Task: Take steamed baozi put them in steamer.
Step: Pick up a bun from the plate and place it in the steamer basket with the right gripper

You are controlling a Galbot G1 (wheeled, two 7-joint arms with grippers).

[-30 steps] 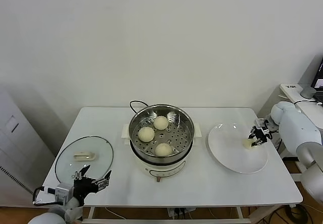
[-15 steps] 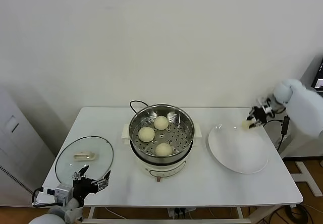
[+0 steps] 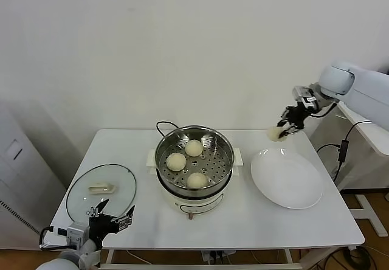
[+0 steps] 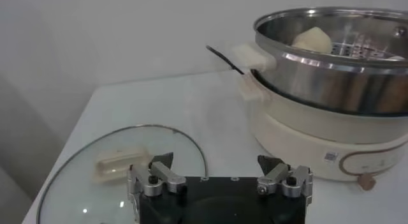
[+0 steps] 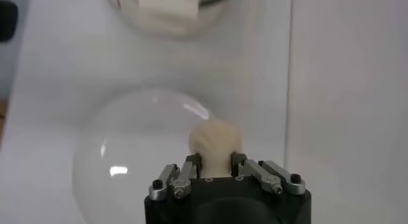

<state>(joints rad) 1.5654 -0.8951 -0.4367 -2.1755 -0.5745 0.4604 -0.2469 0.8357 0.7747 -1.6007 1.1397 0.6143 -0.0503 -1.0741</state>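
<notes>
Right gripper (image 3: 285,126) is pinched on 1 small round cream-white dough bun (image 3: 276,134), lifted above the far edge of the flat white round plate (image 3: 285,188). The round shiny stainless-steel steamer basket (image 3: 194,154) on its white pot base already holds 3 buns and sits well to the robot's left of the carried one. Left gripper (image 3: 112,216) idles with fingers spread at the near table edge, beside the round glass lid with cream handle (image 3: 100,188).

Risks you should watch:
- Grip looks shallow — only the fingertips bite soft dough, so a fast swing could shake it loose onto the white table (image 3: 304,221).
- Low approach would clip the basket rim.
- Release over an occupied spot — the bun lands on another and rolls.
</notes>
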